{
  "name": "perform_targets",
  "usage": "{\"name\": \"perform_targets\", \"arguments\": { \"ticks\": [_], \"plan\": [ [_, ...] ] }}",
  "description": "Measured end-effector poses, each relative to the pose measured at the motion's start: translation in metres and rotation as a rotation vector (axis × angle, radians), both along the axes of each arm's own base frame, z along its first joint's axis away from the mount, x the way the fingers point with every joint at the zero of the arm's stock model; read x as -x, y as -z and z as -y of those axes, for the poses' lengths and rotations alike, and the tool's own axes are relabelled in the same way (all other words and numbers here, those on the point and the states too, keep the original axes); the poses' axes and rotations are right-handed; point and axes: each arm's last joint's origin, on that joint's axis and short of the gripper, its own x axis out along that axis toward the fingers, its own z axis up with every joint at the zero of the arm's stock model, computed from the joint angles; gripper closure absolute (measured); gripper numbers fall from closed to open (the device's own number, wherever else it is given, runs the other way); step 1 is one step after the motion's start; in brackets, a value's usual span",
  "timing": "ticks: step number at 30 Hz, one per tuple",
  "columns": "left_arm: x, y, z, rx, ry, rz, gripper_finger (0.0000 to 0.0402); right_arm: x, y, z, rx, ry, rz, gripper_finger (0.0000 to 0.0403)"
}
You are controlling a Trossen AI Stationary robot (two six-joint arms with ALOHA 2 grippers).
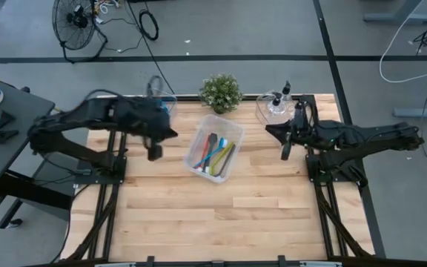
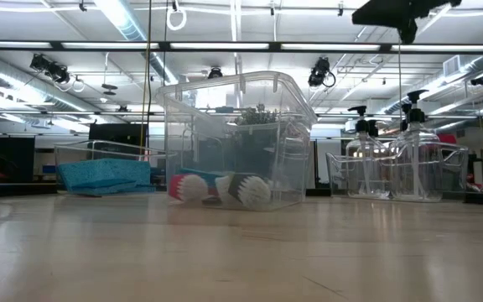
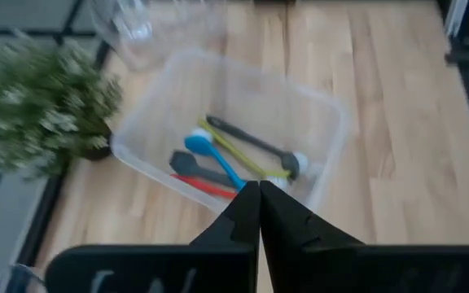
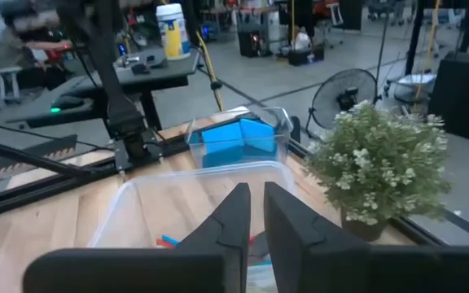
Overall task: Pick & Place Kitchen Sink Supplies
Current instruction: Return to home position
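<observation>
Progress: sorting looks done; in the high view no supply lies loose on the bare wood of the table (image 1: 199,219). Brushes (image 1: 215,154) lie together in the middle bin (image 1: 230,130), red, blue, grey and yellow-green handles crossed; blue sponges (image 2: 103,176) sit in the left bin (image 2: 67,156); pump bottles (image 2: 412,159) stand upright in the right bin (image 2: 335,172), near the potted plant (image 1: 221,92). By my judgement, all that is left is parking both arms at home.

Left tool (image 1: 154,152) hangs above the table between left bin and middle bin, fingers pressed together, holding nothing; right tool (image 1: 285,150) hangs just in front of the right bin, narrow, a thin slit between the fingers, empty.

Hard to make out: from above my left arm covers most of the left bin, so the sponge count is uncertain, two at least by the right wrist view; two pump tops show in the low view, more I cannot confirm; brush heads overlap there; the low view cuts my arms off at its top edge.
</observation>
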Motion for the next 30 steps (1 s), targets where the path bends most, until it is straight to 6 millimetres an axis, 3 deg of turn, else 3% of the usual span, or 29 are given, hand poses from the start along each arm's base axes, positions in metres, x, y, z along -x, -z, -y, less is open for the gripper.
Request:
{"name": "perform_targets", "arguments": {
  "ticks": [7,14,21,30],
  "plan": [
    [0.045,-0.026,-0.001,-0.039,-0.015,0.147,0.0397,0.0,0.043,0.0,0.039,-0.02,0.069,0.036],
    [0.073,-0.039,-0.002,-0.077,-0.065,0.234,0.0388,0.019,0.06,0.001,0.058,-0.033,0.129,0.036],
    [0.082,-0.043,-0.002,-0.091,-0.086,0.265,0.0392,0.035,0.061,0.005,0.127,-0.025,0.18,0.036],
    [0.08,-0.043,-0.003,-0.111,-0.126,0.268,0.039,0.037,0.072,0.013,0.116,0.042,0.18,0.036]
  ]
}}
